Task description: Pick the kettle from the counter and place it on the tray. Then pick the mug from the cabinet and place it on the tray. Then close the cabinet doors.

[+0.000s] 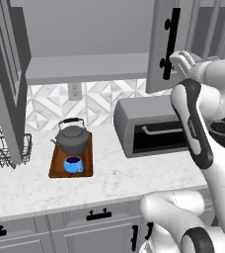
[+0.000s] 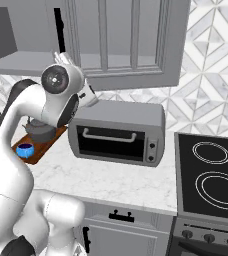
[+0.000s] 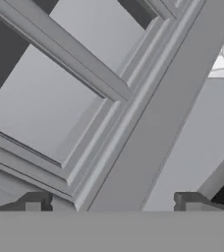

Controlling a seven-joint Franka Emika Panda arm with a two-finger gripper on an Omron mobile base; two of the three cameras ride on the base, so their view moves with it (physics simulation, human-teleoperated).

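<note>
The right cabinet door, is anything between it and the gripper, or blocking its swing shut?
Nothing visible stands between them: the gripper is right up against the right cabinet door, its panel close ahead in the hand view. The toaster oven sits below the door's edge, and the shelf behind looks bare, so the swing seems free.

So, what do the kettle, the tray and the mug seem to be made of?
The squat dark grey kettle looks like dull metal, with soft highlights. The flat reddish-brown tray looks like wood, by colour alone. The small bright blue mug seems glazed ceramic, perhaps plastic.
</note>
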